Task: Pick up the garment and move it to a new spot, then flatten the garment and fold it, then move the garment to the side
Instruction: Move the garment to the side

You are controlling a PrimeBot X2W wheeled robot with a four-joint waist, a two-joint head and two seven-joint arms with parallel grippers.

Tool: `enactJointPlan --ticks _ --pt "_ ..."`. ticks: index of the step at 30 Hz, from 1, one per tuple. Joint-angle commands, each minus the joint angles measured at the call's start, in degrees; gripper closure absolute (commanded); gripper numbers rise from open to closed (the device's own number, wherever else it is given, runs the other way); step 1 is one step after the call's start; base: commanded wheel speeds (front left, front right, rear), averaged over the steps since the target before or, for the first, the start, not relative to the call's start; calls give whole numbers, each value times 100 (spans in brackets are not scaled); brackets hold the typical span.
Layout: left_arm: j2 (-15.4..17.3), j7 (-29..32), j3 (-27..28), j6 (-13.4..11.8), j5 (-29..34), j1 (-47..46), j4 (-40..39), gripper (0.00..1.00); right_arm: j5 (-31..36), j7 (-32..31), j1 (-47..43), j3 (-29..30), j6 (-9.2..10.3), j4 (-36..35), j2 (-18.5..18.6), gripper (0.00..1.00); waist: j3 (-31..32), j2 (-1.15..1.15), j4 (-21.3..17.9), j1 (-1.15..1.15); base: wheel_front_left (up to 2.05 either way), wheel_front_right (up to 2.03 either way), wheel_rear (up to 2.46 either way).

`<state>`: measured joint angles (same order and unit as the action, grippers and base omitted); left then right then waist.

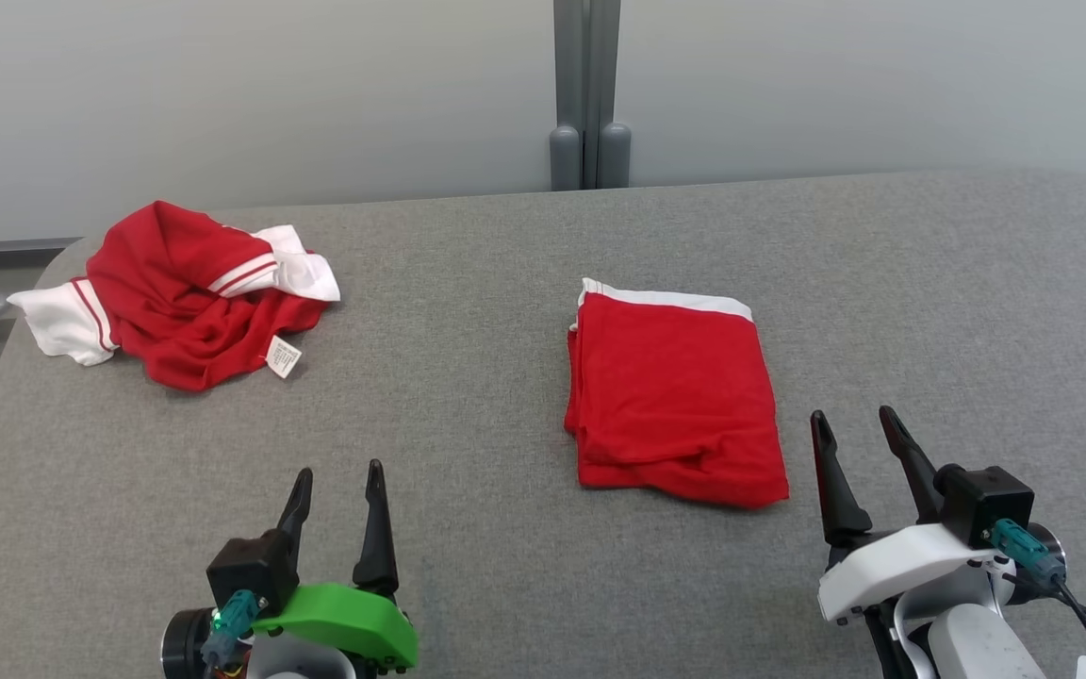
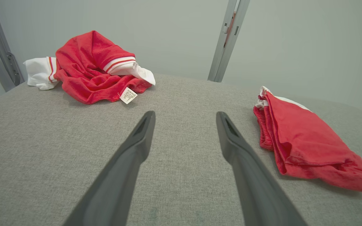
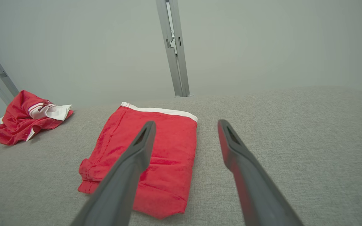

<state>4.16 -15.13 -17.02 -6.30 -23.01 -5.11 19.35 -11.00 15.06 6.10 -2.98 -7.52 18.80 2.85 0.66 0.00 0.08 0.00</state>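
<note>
A folded red garment (image 1: 670, 396) is seen lying flat on the grey tabletop (image 1: 468, 377), right of centre, with its white band turned toward the far edge. A crumpled red-and-white garment (image 1: 180, 302) is heaped at the far left corner, well apart from it, with a white label (image 1: 284, 356) showing at its near side. The left pincer (image 1: 338, 471) is held open and empty above bare tabletop. The right pincer (image 1: 852, 415) is likewise parted, nothing gripped, just beside the folded garment's near right corner.
</note>
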Motion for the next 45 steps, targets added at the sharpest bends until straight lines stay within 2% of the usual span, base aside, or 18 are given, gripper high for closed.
enactJointPlan --ticks 1,11,18,21,32,37,45 --pt "-18 -2 28 15 81 65 22 0 -16 16 -60 6 7 21 9 0 -6 0 5 0 0 0 0" --pt "-52 -2 76 60 98 15 41 0 127 -523 212 165 7 205 10 0 -38 0 84 0 0 0 0" --pt "-71 -2 59 85 136 -97 4 0 317 -1208 792 399 7 257 10 0 -127 0 249 0 0 0 0" --pt "-76 -2 75 101 152 -150 -14 0 352 -1603 1105 435 7 361 117 0 -189 0 342 0 0 0 0" --pt "-98 -3 71 145 202 -296 -51 0 -193 -3035 1815 631 7 1222 575 0 -478 0 795 0 0 0 0" --pt "-105 -2 104 161 234 -330 -33 0 -776 -3601 2001 434 7 1623 790 0 -656 0 961 0 0 0 0" --pt "-114 -2 96 203 316 -413 -50 0 -1170 -3813 2342 123 7 2260 1091 0 -893 0 1149 0 0 0 0"
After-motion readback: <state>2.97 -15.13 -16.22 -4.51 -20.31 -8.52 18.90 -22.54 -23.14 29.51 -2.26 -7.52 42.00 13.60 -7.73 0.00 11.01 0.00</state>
